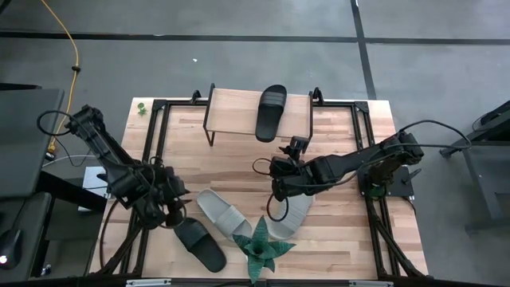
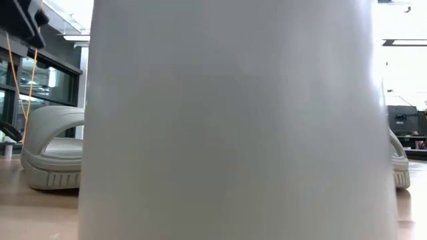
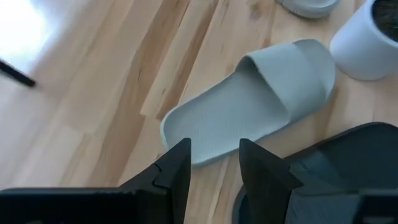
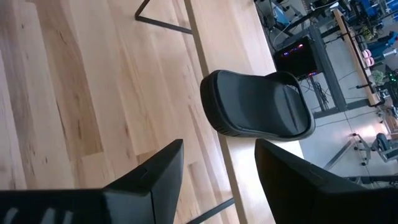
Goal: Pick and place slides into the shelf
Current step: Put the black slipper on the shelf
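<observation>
One black slide (image 1: 271, 112) already lies on the shelf (image 1: 239, 112) at the upper middle of the high view, its long axis running top to bottom of the frame and its lower end overhanging the plank's near edge. Three remain on the worktop (image 1: 335, 159) in the lower middle: a second black slide (image 1: 201, 244) at lower left, a grey slide (image 1: 223, 214) just right of it, both lying diagonally from upper left to lower right, and another grey slide (image 1: 293, 217) under the right arm, beside the green plant (image 1: 261, 249) in its white pot. The left gripper (image 3: 211, 163) hovers with its fingers spread and holding nothing; in its wrist view the grey slide's heel end lies straight ahead of them and the black one sits close alongside, so I judge this arm the nearer to both. The right gripper (image 4: 217, 163) hangs mid-worktop, fingers wide and empty, facing the shelved black slide. The shelf's left half is bare, offering room for more slides. The plant crowds the grey slides from below, while the worktop between slides and shelf is open.
</observation>
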`<control>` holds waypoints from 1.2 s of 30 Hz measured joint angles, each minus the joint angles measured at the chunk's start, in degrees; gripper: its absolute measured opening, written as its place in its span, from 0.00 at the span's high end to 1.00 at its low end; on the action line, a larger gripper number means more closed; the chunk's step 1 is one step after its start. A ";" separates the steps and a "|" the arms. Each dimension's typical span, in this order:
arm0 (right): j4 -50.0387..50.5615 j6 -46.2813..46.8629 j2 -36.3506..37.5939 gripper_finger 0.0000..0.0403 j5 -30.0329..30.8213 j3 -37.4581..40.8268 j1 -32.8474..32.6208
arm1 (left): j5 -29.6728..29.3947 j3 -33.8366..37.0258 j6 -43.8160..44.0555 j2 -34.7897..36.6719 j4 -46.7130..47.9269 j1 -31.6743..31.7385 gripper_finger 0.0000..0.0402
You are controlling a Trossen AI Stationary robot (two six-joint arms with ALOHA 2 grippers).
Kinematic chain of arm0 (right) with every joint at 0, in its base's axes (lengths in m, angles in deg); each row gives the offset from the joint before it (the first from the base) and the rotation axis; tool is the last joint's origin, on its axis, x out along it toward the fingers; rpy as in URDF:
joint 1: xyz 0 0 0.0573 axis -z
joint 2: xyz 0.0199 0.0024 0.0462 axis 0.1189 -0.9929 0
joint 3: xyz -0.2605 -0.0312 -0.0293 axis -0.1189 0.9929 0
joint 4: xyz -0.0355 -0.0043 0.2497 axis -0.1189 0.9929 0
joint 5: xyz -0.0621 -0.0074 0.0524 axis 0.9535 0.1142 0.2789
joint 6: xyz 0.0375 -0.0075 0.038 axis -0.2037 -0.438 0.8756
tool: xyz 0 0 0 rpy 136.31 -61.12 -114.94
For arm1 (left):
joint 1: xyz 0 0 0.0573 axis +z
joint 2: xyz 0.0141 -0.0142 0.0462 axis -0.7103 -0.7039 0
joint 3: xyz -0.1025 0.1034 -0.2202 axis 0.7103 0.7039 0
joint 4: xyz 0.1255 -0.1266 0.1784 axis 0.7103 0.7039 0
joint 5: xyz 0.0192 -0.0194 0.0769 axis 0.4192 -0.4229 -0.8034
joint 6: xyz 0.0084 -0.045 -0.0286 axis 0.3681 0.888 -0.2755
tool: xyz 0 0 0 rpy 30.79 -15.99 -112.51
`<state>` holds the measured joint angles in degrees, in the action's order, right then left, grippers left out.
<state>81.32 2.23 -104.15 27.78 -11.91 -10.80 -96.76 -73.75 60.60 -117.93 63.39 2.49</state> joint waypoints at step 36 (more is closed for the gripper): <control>-0.67 0.83 0.04 0.53 -0.42 0.00 -0.02 | 22.70 26.87 7.93 19.70 -28.66 -0.02 0.69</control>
<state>80.65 3.06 -104.11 27.37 -11.91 -10.82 -74.05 -46.88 68.53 -98.22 34.72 2.47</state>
